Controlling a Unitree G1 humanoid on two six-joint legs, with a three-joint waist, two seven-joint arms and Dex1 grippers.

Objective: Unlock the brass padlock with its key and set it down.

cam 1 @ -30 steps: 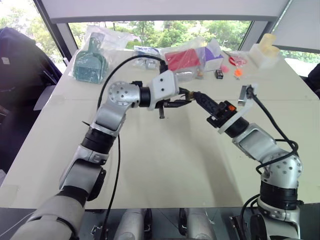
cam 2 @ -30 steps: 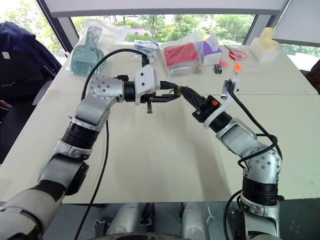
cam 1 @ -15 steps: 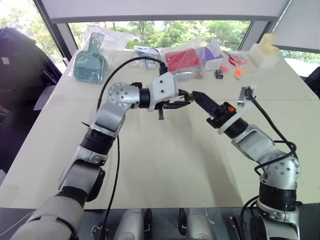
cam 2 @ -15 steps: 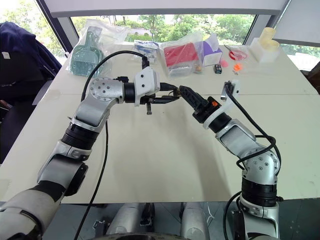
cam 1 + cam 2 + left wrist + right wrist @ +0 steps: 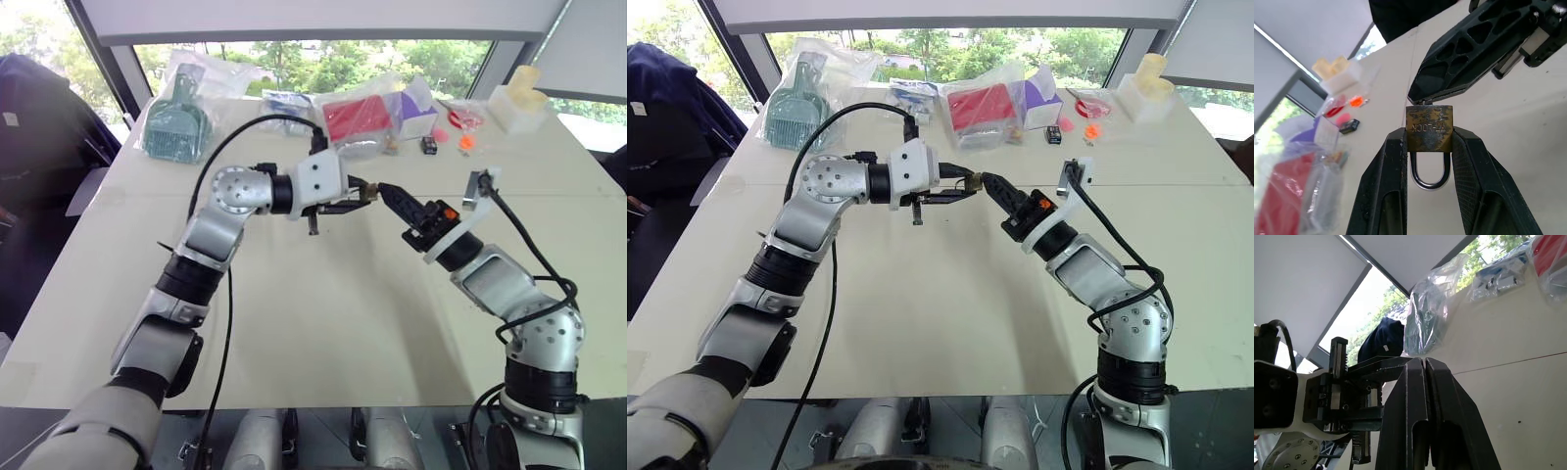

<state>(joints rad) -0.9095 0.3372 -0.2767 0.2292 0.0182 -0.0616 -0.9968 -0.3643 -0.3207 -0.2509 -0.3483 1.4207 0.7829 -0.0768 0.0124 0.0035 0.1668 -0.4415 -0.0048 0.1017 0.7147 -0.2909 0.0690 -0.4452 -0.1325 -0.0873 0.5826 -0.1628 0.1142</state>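
Above the counter (image 5: 323,313), mid-air, left end effector (image 5: 1428,147) clamped on the padlock (image 5: 1429,128), shackle (image 5: 1428,171) pointing back between its fingers. Right end effector (image 5: 1418,93) pressed together at the lock's outer face, presumably pinching the key, which is too small to make out. Risks: key slips between fingers while turning, or the twist rotates the lock in its grip and it drops.

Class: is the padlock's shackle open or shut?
Shut: in the left wrist view both legs of the shackle enter the brass padlock, which the left gripper clamps.
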